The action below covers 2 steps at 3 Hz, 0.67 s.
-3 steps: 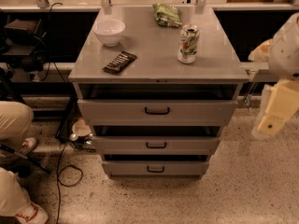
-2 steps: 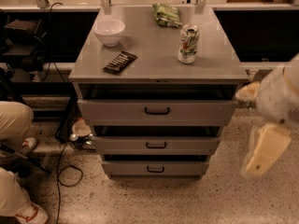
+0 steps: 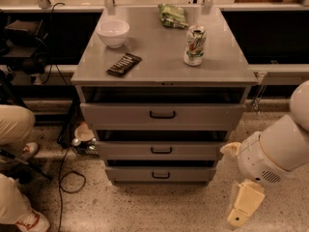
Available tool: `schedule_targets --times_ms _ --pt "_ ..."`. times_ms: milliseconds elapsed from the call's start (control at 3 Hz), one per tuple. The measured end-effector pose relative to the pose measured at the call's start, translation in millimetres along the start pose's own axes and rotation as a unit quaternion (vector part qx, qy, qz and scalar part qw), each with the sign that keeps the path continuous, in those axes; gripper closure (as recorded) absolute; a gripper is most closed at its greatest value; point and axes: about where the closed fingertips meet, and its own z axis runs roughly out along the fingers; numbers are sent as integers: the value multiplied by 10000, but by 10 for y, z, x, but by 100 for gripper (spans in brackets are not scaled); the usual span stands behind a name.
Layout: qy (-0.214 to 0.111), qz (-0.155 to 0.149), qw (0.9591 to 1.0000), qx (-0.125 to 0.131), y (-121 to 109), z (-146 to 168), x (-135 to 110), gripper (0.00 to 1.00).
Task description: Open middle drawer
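Note:
The grey metal cabinet has three drawers. The middle drawer is the second one down, a wide shallow front with a small black loop handle. Its front stands a little forward of the dark gap above it. The top drawer and the bottom drawer have the same kind of handle. My white arm is low at the cabinet's right. My cream gripper hangs well above the floor, in the picture below and to the right of the bottom drawer, touching nothing.
On the cabinet top stand a white bowl, a dark snack bar, a drink can and a green bag. A person's legs and shoes and cables are on the floor at left.
My arm has swung down and towards the cabinet, from beside the top drawer's level to the lower right of the picture. The drawers have not moved.

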Motion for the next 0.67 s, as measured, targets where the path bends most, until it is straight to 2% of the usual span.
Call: schedule_targets --times_ms 333,667 --pt "9 -11 10000 6 2 -22 -7 0" --pt "40 45 9999 106 -63 144 144 0"
